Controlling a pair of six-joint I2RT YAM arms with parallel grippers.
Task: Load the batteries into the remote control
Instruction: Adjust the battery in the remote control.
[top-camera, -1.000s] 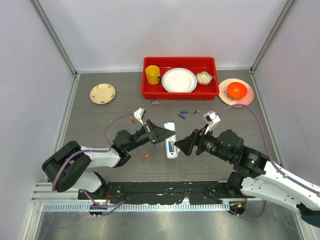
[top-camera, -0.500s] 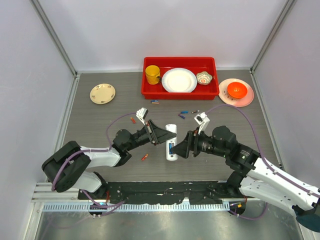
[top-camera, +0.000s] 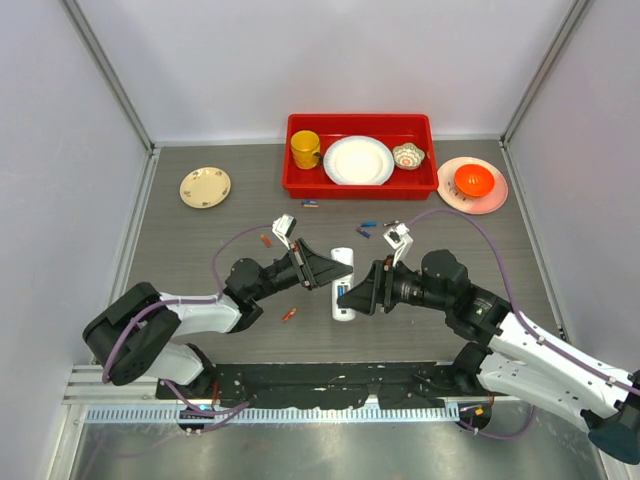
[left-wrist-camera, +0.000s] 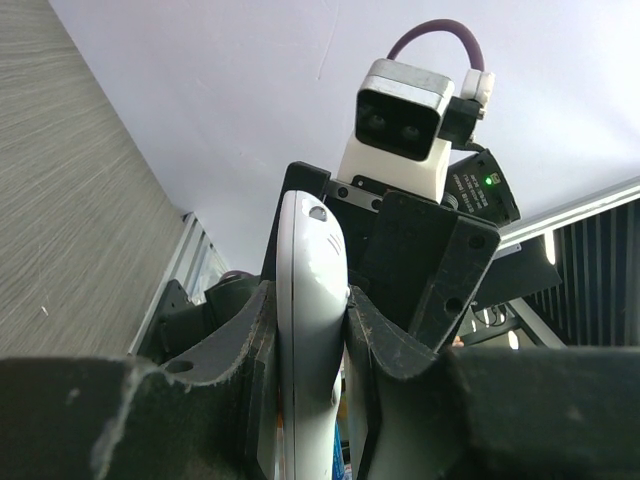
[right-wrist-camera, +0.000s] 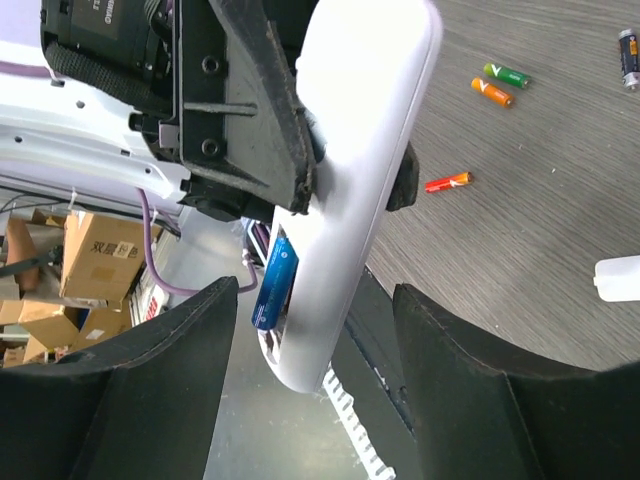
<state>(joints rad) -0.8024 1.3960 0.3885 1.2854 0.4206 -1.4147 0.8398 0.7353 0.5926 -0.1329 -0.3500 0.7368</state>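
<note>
2 grippers are gathered at the remote control (top-camera: 344, 260), which is held off the table (top-camera: 190, 250). It is clamped across its thickness by the left gripper (top-camera: 330, 272). The right gripper (top-camera: 350, 293) is spread wide, 1 finger on either side of the remote control's lower end. 1 blue battery (right-wrist-camera: 273, 285) is seated in its back slot. Loose batteries (top-camera: 368, 228) are scattered on the table around the remote control.

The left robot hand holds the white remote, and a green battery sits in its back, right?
No, the battery in the back of the remote is blue, not green; the right wrist view shows it. The left gripper does hold that white remote.
</note>
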